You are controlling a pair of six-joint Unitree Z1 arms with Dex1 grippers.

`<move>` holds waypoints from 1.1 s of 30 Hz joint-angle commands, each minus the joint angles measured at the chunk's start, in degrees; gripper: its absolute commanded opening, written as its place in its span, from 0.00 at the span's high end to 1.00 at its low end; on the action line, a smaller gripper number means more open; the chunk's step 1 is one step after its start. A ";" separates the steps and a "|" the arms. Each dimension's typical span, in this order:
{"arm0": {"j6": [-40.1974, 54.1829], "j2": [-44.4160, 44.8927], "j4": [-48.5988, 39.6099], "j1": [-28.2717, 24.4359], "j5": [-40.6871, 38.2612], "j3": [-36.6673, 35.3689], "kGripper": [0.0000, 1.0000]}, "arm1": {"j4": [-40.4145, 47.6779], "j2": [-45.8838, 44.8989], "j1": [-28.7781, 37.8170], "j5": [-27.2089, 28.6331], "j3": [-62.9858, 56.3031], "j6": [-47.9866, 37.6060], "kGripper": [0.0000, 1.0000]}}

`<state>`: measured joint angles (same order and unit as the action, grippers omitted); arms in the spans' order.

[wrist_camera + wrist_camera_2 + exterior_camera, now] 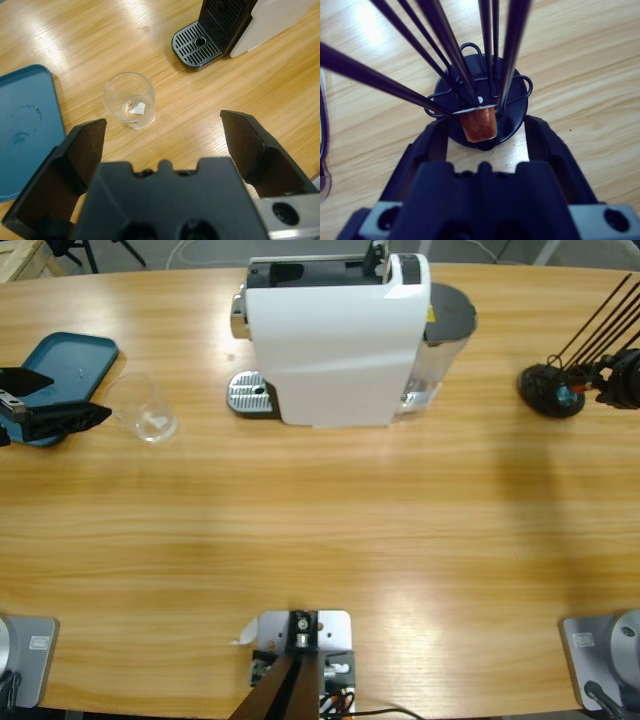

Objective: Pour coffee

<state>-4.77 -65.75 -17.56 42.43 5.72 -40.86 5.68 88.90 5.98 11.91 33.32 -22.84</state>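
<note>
Left gripper (162,132) jaws wide, near glass (129,100) beside coffee machine (335,340). Right gripper (485,131) jaws part-open around capsule (478,124).

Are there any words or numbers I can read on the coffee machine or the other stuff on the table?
No, none can be read.
Coffee machine: a small yellow sticker by its dark water tank, too small to read.
Glass: a white scrap inside, no writing seen.
Blue tray: plain.
Orange capsule in the black rack: no print seen.
</note>
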 commanded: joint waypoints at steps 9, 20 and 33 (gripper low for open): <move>-0.86 -1.96 0.68 0.64 0.43 2.01 0.00 | 1.80 2.67 0.77 -0.57 -1.77 -0.72 0.89; -0.84 -2.01 0.68 0.64 0.43 2.01 0.00 | 2.14 3.00 0.77 -0.39 -2.20 -0.72 1.00; -0.84 -1.77 0.77 0.64 0.42 2.01 0.00 | -4.93 -5.49 1.22 -0.50 -0.29 -0.14 1.00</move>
<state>-4.77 -65.83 -17.51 42.43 5.72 -40.86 6.50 89.23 6.38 11.61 32.88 -22.85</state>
